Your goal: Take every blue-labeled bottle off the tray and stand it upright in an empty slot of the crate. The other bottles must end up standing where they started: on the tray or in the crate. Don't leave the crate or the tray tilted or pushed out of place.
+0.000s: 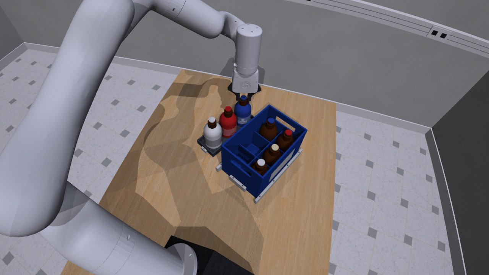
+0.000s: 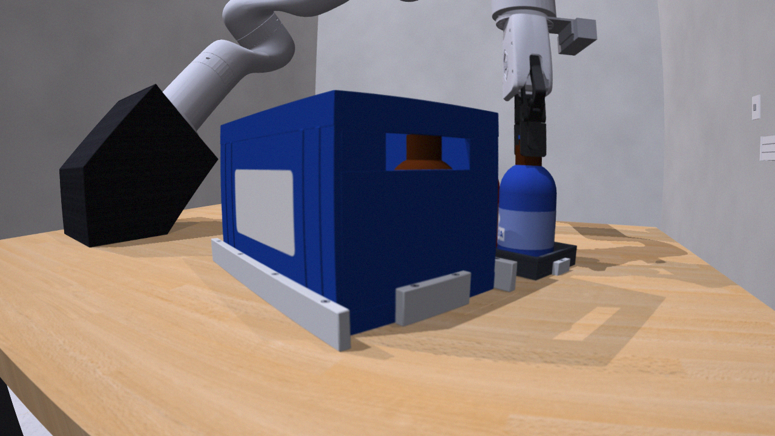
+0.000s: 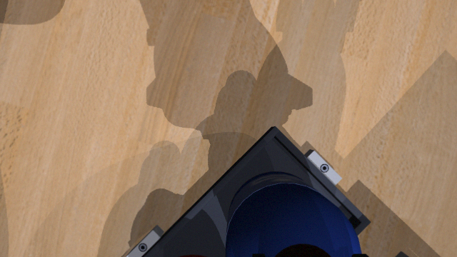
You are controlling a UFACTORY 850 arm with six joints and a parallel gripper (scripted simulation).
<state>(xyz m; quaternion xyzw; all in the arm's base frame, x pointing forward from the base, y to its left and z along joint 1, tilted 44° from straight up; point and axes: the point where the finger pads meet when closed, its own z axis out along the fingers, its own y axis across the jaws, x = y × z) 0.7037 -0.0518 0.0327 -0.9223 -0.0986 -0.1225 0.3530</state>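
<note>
A blue-labeled bottle (image 1: 242, 115) stands upright at the far end of the dark tray (image 1: 208, 148); it also shows in the exterior view (image 2: 527, 211) and from above in the wrist view (image 3: 293, 221). My gripper (image 1: 243, 99) comes straight down from above and is shut on the bottle's neck, as the exterior view (image 2: 531, 142) shows. The bottle's base is at the tray (image 2: 536, 259). A red-labeled bottle (image 1: 228, 122) and a white-labeled bottle (image 1: 212, 134) stand beside it on the tray. The blue crate (image 1: 262, 153) sits right next to the tray.
The crate holds several brown bottles (image 1: 268, 129) along its right side; the left slots (image 1: 248, 149) look empty except the far one, which holds a brown bottle with a blue cap. Grey brackets (image 2: 280, 292) sit against the crate's base and small ones (image 3: 324, 167) at the tray's edge. The arm's black base (image 2: 132, 165) stands behind the crate.
</note>
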